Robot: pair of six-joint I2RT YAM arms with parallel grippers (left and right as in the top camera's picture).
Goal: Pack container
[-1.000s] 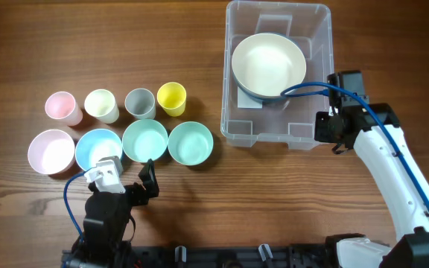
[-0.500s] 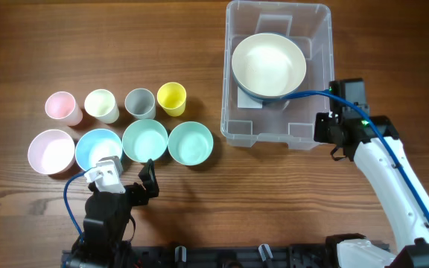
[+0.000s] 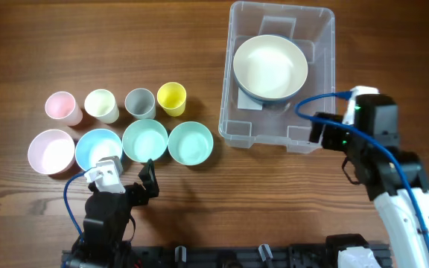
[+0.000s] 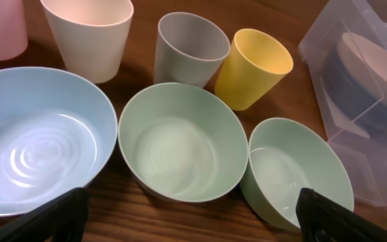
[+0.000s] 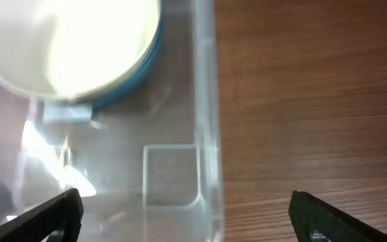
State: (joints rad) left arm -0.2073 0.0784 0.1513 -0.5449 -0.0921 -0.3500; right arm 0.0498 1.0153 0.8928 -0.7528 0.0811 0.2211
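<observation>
The clear container [image 3: 227, 89] stands at the back right and holds a cream bowl with a blue outside [image 3: 269, 67]. My right gripper [image 3: 317, 134] is at its near right corner. In the right wrist view the right gripper [image 5: 190, 218] is open, with the container's wall [image 5: 205, 101] running between the spread fingers and touching neither. My left gripper [image 3: 125, 175] is open at the front left, just short of the row of bowls. In the left wrist view the left gripper [image 4: 193, 218] holds nothing, and a pale green bowl [image 4: 180, 141] sits ahead of it.
Left of the container stand a pink bowl [image 3: 51, 151], a light blue bowl [image 3: 99, 149], the pale green bowl [image 3: 144, 140] and a mint bowl [image 3: 191, 143]. Behind them are pink [image 3: 62, 108], cream [image 3: 101, 105], grey [image 3: 139, 103] and yellow [image 3: 171, 98] cups.
My right gripper has opened, and it has risen. The container has moved slightly to the right. The left arm has not moved.
</observation>
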